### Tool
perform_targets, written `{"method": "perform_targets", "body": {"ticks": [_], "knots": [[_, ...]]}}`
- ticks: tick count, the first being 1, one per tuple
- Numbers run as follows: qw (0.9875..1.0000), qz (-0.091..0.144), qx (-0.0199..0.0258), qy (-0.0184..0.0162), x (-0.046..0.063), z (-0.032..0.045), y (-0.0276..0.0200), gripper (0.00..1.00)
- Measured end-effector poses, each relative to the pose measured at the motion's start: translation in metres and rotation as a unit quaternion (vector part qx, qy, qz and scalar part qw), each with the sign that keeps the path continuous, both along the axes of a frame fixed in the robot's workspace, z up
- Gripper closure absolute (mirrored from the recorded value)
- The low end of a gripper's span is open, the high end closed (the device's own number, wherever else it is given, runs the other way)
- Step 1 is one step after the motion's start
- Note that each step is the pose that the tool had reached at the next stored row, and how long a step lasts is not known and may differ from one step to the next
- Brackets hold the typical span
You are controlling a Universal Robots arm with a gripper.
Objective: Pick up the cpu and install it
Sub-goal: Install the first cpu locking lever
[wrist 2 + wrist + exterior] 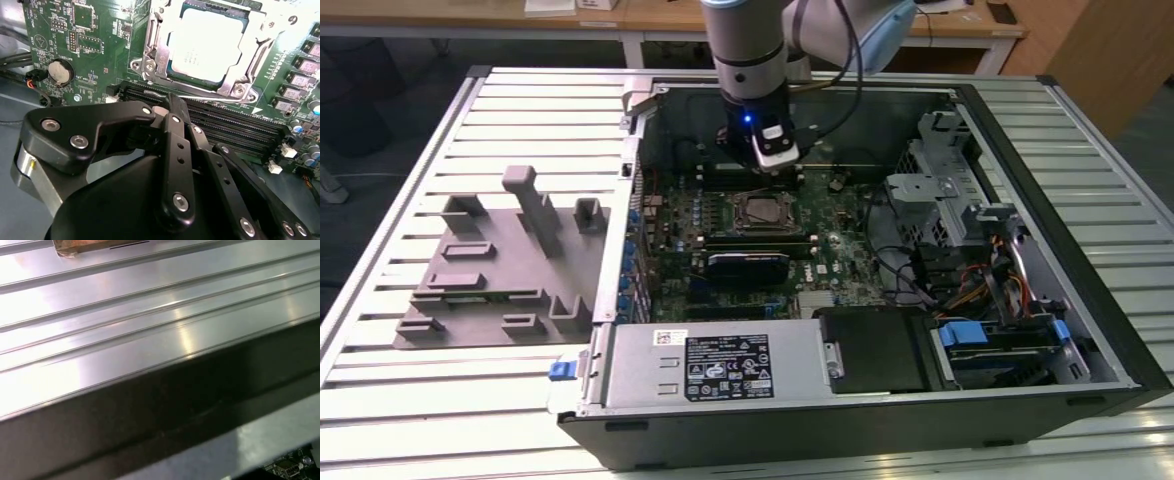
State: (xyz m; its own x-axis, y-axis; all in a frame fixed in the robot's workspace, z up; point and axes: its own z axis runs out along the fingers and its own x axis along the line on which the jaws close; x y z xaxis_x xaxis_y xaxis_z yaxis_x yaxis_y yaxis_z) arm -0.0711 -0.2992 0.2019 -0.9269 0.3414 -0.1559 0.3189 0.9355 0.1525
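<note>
The cpu [205,42], a flat square chip with a pale silver top, lies in the motherboard socket with a metal retention frame [240,75] around it. In the exterior view the cpu [759,211] sits mid-board inside the open computer case [854,430]. My gripper [778,166] hangs just beyond the socket, toward the case's far wall, a little above the board. In the second wrist view the gripper [172,102] has its black fingers [172,150] drawn together, with nothing between them, over the memory slots [225,125] beside the socket.
A grey plastic fixture [494,270] lies on the slatted metal table [400,400] at the exterior view's left. Inside the case are a black block [747,266] near the socket, the power supply [707,365], a drive cage [961,190] and cables [947,280]. A coin battery [60,72] sits on the board.
</note>
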Motion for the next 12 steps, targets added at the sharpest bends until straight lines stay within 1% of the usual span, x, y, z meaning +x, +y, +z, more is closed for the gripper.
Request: {"method": "perform_targets", "body": {"ticks": [4,10,12], "knots": [[1.0000,0.000,-0.0021,-0.0051,-0.0009,-0.0013,0.0000,0.89],[0.9999,0.000,-0.0078,-0.0142,-0.0037,-0.0041,0.0005,0.89],[0.9998,0.000,-0.0092,-0.0167,-0.0049,-0.0046,0.0010,0.89]]}}
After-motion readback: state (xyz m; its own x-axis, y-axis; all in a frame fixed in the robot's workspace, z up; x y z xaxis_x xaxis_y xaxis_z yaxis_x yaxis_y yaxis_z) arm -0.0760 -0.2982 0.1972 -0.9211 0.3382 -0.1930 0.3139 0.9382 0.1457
